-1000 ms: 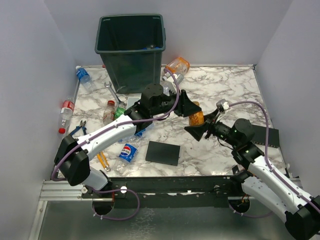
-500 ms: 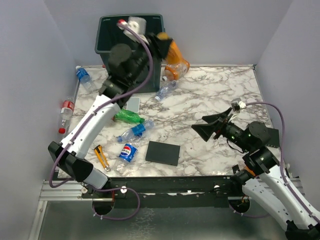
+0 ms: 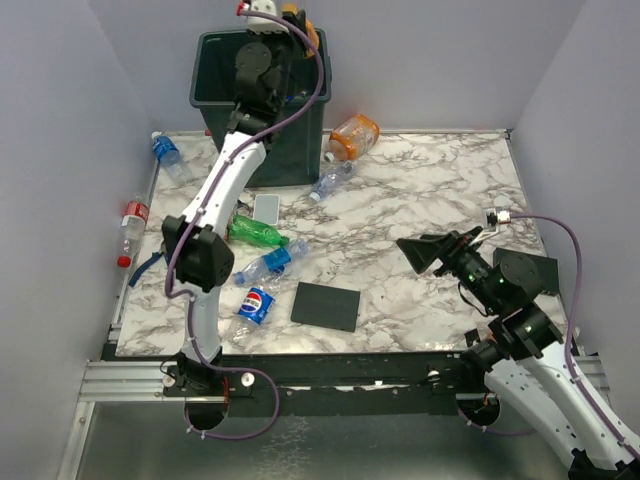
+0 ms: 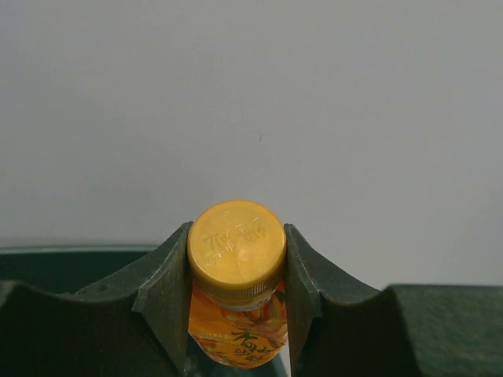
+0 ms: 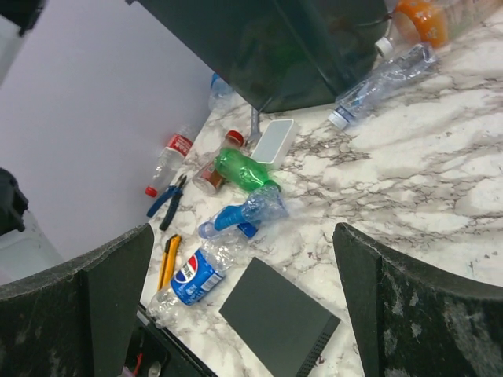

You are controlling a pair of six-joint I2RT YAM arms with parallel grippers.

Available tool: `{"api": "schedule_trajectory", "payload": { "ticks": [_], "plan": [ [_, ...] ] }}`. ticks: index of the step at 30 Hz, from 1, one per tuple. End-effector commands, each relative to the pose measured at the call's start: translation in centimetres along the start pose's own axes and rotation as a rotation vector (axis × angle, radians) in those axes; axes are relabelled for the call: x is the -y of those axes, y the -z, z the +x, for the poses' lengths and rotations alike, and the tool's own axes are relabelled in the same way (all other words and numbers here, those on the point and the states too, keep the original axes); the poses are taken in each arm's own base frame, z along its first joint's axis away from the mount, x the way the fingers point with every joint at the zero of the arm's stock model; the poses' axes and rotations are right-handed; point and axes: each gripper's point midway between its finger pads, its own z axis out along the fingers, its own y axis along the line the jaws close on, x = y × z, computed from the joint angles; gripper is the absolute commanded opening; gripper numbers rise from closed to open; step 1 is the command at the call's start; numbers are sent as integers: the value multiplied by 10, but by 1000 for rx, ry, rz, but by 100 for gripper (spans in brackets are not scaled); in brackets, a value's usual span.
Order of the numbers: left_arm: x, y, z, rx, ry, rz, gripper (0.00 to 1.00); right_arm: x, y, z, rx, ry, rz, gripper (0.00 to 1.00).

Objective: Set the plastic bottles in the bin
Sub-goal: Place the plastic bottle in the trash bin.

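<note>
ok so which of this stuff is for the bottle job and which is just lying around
For the job: bin, orange bottle in the left gripper, green bottle, pepsi bottle, red-label bottle.
Lying about: black plate, pliers, yellow tool.

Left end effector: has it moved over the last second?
Yes. The left end effector went from high over the table, in front of the bin, up and away to above the bin's open top, shut on the orange bottle.

Left tool (image 3: 296, 24), orange bottle (image 3: 310, 30) in its grip, above the green bin (image 3: 295, 150).
</note>
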Motion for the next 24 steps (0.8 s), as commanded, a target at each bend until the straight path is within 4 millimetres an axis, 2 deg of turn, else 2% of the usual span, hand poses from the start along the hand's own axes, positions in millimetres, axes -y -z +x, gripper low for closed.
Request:
{"api": "schedule_trajectory", "payload": {
  "ticks": [1,7,8,11,13,15,19,22,24],
  "plan": [
    [-14,-19,59,-29,-107,-22,0,19,5,8,-19,-8,99,100],
    [-26,-25,104,-60,-142,-57,0,29,8,11,-23,18,138,100],
    [-28,-25,108,-65,-142,-66,4,31,8,12,-22,21,144,100],
    [-31,-24,117,-79,-151,-74,48,36,6,10,-10,30,171,100],
    [-31,-23,115,-81,-154,-70,69,40,5,9,-9,35,187,100],
    [-30,-23,109,-71,-152,-63,81,42,3,10,-12,36,200,100],
    [-23,-26,79,-22,-121,-47,96,44,0,8,-11,33,216,100],
    [-14,-25,43,29,-68,-36,99,48,-2,5,0,16,246,100],
    [-3,-18,16,55,-40,-34,99,53,-3,3,12,-15,283,100]
  ]
}}
